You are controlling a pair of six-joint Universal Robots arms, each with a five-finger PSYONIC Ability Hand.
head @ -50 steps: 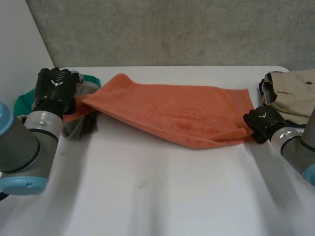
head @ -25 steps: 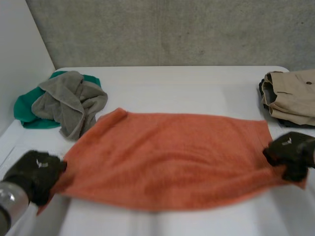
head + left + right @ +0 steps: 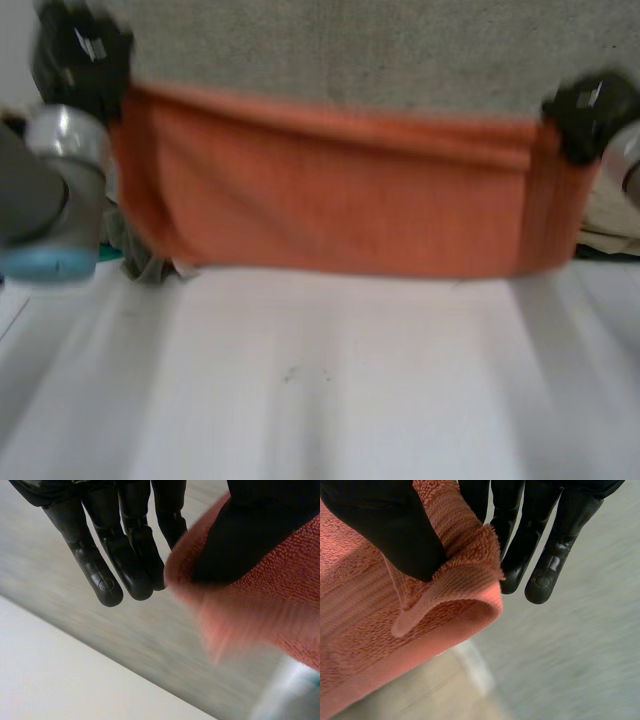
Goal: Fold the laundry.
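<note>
- The orange towel [image 3: 340, 195] hangs spread out flat and upright above the far part of the desk [image 3: 330, 390]. It reaches from near the desk's left edge almost to its right edge.
- The top edge runs nearly level between the two robot hands, with a narrow hem band along it. The side by the desk's right edge is doubled into a darker upright fold.
- I cannot tell whether the towel's lower edge touches the desk.
- Close up, the cloth is looped terry pile. In the right wrist view a flat woven band shows where the corner curls over on itself.
- The left robot hand [image 3: 80, 55] is clamped on the towel's upper corner over the desk's far left corner. In its wrist view the thumb [image 3: 250, 530] presses the cloth against one finger, while the other fingers [image 3: 125, 575] point out straight beside it.
- The right robot hand [image 3: 590, 110] is clamped on the other upper corner, over the desk's far right corner. In its wrist view the thumb presses the folded corner against the fingers, and the rest of the fingers stand straight next to the cloth.
- A pale mark sits on the back of each robot hand, too blurred to read.
- A grey cloth [image 3: 150, 265] peeks out below the towel at the desk's left edge.
- A beige garment [image 3: 612, 210] lies at the desk's right edge, behind the towel's fold.
- A grey concrete wall [image 3: 330, 50] stands behind the desk.
</note>
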